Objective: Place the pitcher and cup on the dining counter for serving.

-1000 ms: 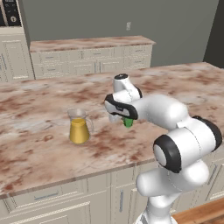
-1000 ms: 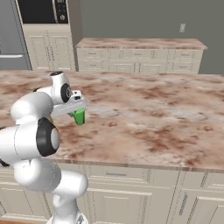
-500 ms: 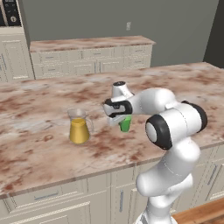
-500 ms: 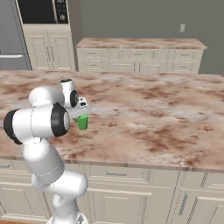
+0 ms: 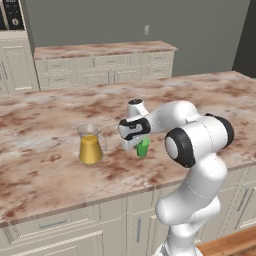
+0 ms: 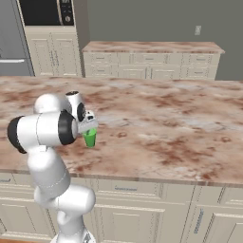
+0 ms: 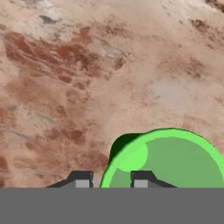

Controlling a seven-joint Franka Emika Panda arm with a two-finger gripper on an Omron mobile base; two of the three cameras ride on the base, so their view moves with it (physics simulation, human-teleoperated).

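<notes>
Pincer (image 5: 138, 145) low over worktop (image 5: 45, 165), fingers straddling near rim of green cup (image 5: 143, 147); not clamped on rim, by look. Cup upright, at or just above slab, base contact unclear. Pitcher (image 5: 90, 145) stands at cup's 9 o'clock, apart, on same worktop.

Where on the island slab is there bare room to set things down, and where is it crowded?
Crowded: the pitcher, cup and gripper cluster near the front edge. Free: the dining counter beyond the cup, and the stretch behind the pitcher.
</notes>
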